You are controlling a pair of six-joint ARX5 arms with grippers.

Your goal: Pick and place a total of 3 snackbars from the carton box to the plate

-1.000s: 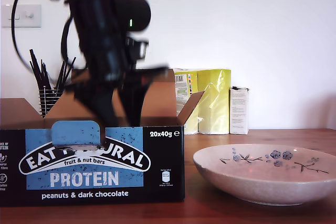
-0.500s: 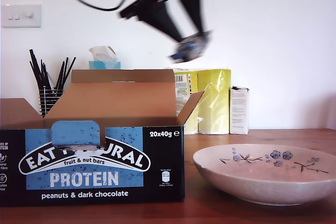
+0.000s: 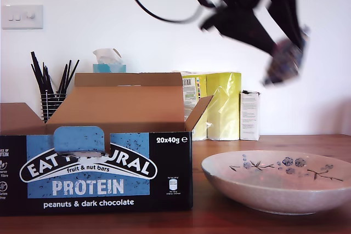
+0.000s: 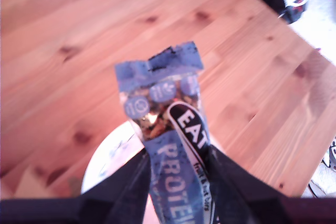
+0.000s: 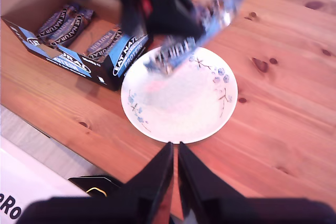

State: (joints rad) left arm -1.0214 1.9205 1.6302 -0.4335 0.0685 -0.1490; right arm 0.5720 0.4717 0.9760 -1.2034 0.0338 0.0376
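**A:** How far along are we?

**B:** Just starting, I think. The carton box [image 3: 96, 171] sits on the worktop [image 3: 274, 220] at the exterior view's left, with more bars inside. The plate [image 3: 279, 190] beside it has no bars in it. So all three are left to put down.

**A:** Where is the snackbar [image 4: 168, 145]?

**B:** My first gripper [image 4: 176, 177] is clamped on it, high above the plate. My second gripper [image 5: 175, 156] is pressed together and holds nothing.

**A:** Anything in the way?

**B:** No. The yellow packs [image 3: 216, 105], white carton [image 3: 250, 115] and black straws [image 3: 52, 89] stand well behind.
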